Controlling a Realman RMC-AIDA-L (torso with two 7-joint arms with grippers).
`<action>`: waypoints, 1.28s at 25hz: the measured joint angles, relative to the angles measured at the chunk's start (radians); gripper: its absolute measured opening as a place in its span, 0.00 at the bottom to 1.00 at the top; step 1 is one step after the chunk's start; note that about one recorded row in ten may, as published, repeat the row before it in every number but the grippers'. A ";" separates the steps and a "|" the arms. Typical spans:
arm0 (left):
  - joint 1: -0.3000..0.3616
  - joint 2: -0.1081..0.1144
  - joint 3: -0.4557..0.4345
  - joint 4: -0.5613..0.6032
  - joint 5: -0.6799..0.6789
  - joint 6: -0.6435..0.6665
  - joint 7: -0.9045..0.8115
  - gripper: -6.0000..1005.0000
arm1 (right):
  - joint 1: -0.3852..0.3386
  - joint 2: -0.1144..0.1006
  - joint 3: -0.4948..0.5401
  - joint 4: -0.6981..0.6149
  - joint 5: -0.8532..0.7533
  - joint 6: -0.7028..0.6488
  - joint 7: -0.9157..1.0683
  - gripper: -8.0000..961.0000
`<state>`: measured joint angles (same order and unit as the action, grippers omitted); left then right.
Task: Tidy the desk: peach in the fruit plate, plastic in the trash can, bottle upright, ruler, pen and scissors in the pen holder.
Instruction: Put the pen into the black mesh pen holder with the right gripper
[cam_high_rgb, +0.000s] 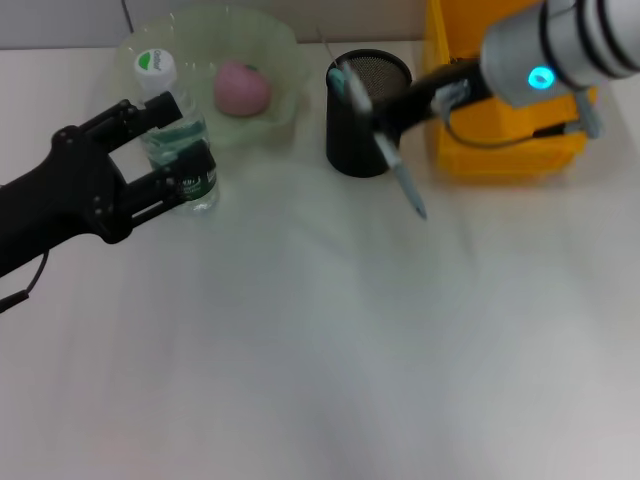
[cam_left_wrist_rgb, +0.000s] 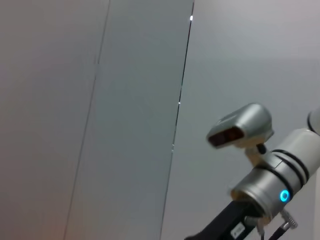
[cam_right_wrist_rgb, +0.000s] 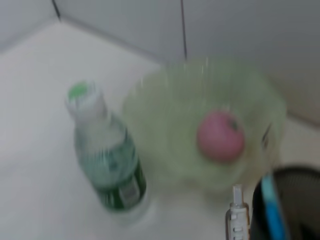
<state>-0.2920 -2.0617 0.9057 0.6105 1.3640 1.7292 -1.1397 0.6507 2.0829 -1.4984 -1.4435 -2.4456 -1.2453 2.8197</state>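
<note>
A clear bottle with a green label and a white-and-green cap stands upright at the far left, also seen as the bottle. My left gripper is open and raised above the table, holding nothing. The pink peach lies in the pale green fruit plate; the peach shows in the right wrist view too. My right gripper is shut on a grey pen, held slanted beside the black mesh pen holder. A blue item stands in the holder. Ruler, scissors and plastic are not identifiable.
A yellow trash can stands at the far right, behind my right arm. A wall runs along the table's far edge. The white table stretches toward the front.
</note>
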 joint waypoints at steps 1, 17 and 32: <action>0.000 0.000 0.000 0.000 0.000 0.000 0.000 0.70 | -0.013 0.000 0.009 -0.017 0.013 0.012 -0.010 0.16; 0.024 -0.004 -0.041 -0.026 0.000 0.000 0.001 0.70 | -0.180 0.003 0.015 -0.093 0.055 0.309 -0.111 0.17; 0.016 0.002 -0.034 -0.040 0.013 0.010 0.036 0.70 | -0.174 0.000 -0.048 0.125 0.346 0.618 -0.361 0.18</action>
<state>-0.2764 -2.0602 0.8715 0.5709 1.3775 1.7388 -1.1040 0.4766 2.0831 -1.5463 -1.3181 -2.1000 -0.6270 2.4587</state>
